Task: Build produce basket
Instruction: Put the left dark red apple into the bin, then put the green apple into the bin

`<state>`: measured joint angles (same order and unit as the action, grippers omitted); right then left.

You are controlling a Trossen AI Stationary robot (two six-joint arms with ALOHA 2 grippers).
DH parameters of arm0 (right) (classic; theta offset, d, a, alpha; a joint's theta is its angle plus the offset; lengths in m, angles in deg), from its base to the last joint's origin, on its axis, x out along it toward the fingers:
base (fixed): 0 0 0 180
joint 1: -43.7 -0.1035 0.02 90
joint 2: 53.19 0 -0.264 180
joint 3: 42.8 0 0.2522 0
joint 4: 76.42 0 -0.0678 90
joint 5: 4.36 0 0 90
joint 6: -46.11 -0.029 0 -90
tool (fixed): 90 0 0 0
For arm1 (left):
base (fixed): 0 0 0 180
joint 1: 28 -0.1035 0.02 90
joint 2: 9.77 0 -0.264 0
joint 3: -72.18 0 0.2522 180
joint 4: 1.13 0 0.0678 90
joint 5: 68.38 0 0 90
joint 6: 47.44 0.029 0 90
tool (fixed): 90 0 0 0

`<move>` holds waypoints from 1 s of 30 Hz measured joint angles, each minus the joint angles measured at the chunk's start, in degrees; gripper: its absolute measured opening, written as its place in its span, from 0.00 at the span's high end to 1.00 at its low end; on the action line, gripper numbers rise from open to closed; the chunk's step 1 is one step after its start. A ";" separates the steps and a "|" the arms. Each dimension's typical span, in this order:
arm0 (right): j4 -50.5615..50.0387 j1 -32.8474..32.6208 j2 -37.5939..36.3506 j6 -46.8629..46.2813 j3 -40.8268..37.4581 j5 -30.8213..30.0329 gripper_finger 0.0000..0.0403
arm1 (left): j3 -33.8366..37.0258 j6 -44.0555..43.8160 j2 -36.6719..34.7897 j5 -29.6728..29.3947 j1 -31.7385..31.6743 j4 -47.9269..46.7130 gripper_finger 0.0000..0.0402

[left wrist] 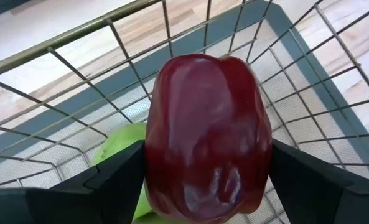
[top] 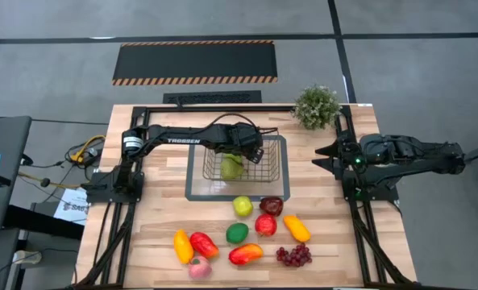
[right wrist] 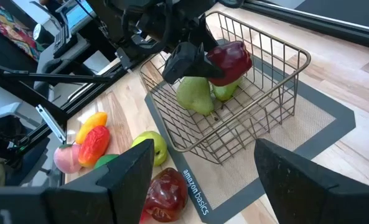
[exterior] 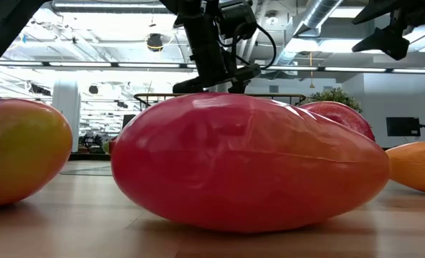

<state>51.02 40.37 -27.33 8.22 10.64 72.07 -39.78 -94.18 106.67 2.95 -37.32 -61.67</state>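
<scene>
Left wrist view: left gripper [left wrist: 203, 171] clamped on a dark red bell pepper [left wrist: 206, 134], one finger [left wrist: 112, 177] on each flank, pepper filling the gap. Held above the wire basket [left wrist: 78, 37], not touching the floor mesh; a green fruit [left wrist: 119, 146] lies below it inside the basket.

High view: left gripper [top: 240, 141] sits over the basket [top: 275, 173], toward its 12 o'clock side, arm reaching in from 9 o'clock. Basket stands on a flat grey dark-rimmed tray [top: 197, 193] at table centre. Green produce [top: 232, 167] in the basket, under the gripper.

Right wrist view: pepper [right wrist: 229, 60] in the left gripper [right wrist: 200, 62], above two green pieces [right wrist: 195, 96] on the basket [right wrist: 284, 112] floor; basket on the tray [right wrist: 324, 134].

Loose produce on the table at 6 o'clock of the basket, high view: yellow-green apple [top: 243, 206] and maroon piece [top: 272, 205] nearest the tray, red piece [top: 265, 225] just beside them, green round one [top: 237, 234], orange piece [top: 297, 229], purple grape bunch [top: 294, 255], red-yellow mango [top: 246, 254], red-orange piece [top: 204, 244], yellow piece [top: 182, 246], pink one [top: 199, 269] at the table edge. All apart from the basket.

Right gripper [top: 326, 155] waits at 3 o'clock of the basket, well apart, fingers [right wrist: 308, 180] spread wide with nothing between them. Potted plant [top: 316, 106] at 1 o'clock of the basket, near the table's far edge.

Low view: the mango [exterior: 248, 161] fills the foreground; left arm [exterior: 212, 50] behind it.
</scene>
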 joint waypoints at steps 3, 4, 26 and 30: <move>0.00 0.00 0.01 0.00 0.00 0.00 0.26 | 0.00 -0.06 0.00 0.03 -0.11 0.07 0.22; 0.00 0.00 0.01 0.00 0.00 0.00 0.26 | 0.00 -0.06 0.00 0.02 -0.13 0.05 0.21; 0.00 0.01 0.00 -0.22 0.00 0.00 0.26 | -9.45 13.08 -0.09 8.27 0.81 -1.67 0.20; -0.02 0.02 0.01 -0.20 0.00 0.00 0.26 | -14.39 23.55 -0.09 13.16 3.83 -1.72 0.20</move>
<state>51.00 40.39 -27.32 8.02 10.64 72.07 -54.17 -70.63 106.59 16.11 -33.49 -63.39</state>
